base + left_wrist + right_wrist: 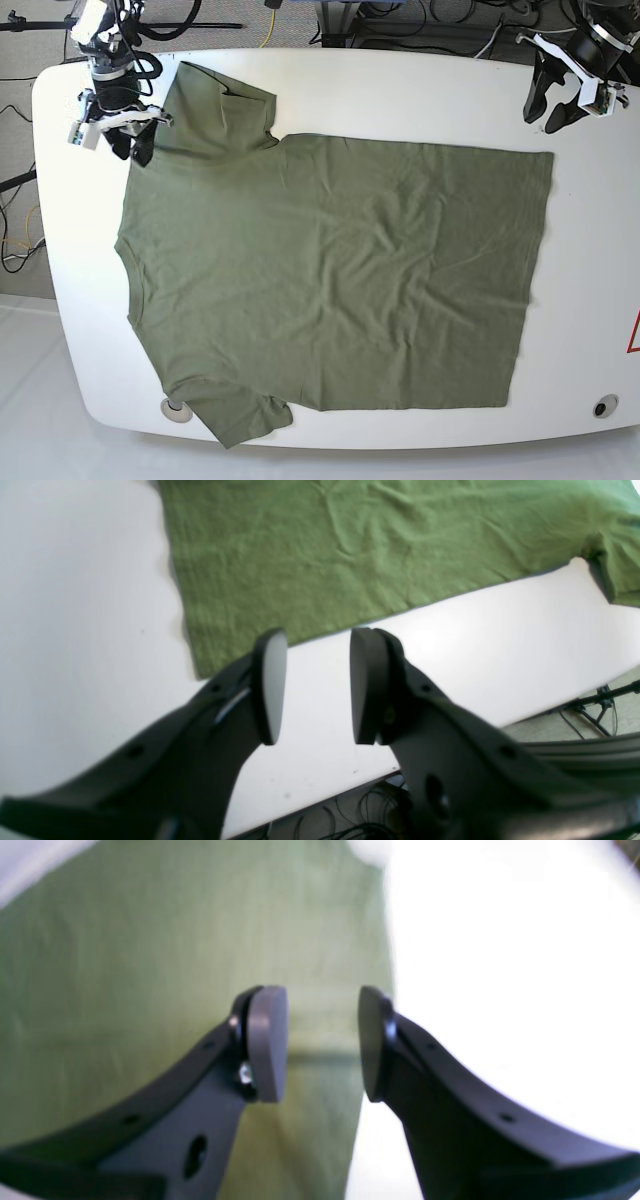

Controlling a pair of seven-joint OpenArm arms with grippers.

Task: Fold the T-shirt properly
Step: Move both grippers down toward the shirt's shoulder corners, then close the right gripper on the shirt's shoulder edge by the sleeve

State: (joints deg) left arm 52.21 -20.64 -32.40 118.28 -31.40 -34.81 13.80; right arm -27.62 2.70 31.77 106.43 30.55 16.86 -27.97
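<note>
**A:** Where was the T-shirt when you looked?

**B:** It lay flat on the white surface, spread over most of the base view, collar toward the left of the frame and hem toward the right. One sleeve pointed to the upper left, the other hung a little over the lower edge of the surface. No fold was made yet, I think.

**A:** And the two arms?

**B:** The right end effector stood at the upper left of the frame, just at the upper sleeve. In its wrist view the jaws were spread apart, with green cloth under them and nothing between. The left end effector was at the upper right, near the hem corner but apart from it. Its jaws were also spread and empty, above bare surface.

**A:** So which step was in hand?

**B:** To my judgement, the approach for the first fold. Next, each end effector must come down onto its own cloth edge and pinch only that layer, so both sides can be carried over together.
</note>
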